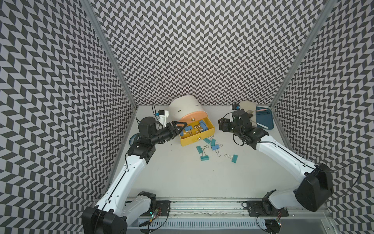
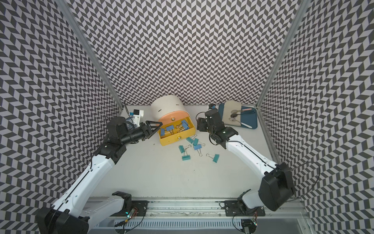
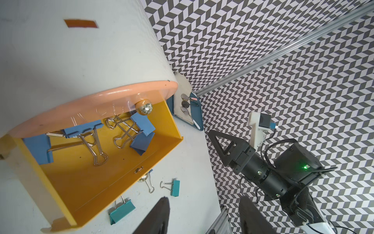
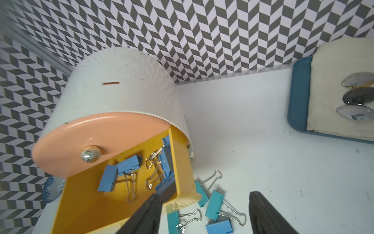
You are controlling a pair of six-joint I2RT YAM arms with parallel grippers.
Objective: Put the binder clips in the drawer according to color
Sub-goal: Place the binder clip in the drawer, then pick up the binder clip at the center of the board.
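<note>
Progress: about half, we judge | several blue clips (image 1: 189, 128) lie in the open yellow drawer (image 1: 194, 140), frame centre | five teal clips (image 1: 204, 158) and one stray blue clip (image 1: 215, 147) wait on the counter (image 1: 182, 182), just lower right of it | left end effector (image 3: 204, 199) and right end effector (image 4: 204, 196) both apart, empty.

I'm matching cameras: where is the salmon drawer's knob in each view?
In a top view: knob, mid-frame, above the open yellow drawer.
In a top view: same spot.
Left wrist: on the salmon front, over blue clips.
Right wrist: on the salmon front, beside blue clips.
Shared landmark: the yellow drawer.
</note>
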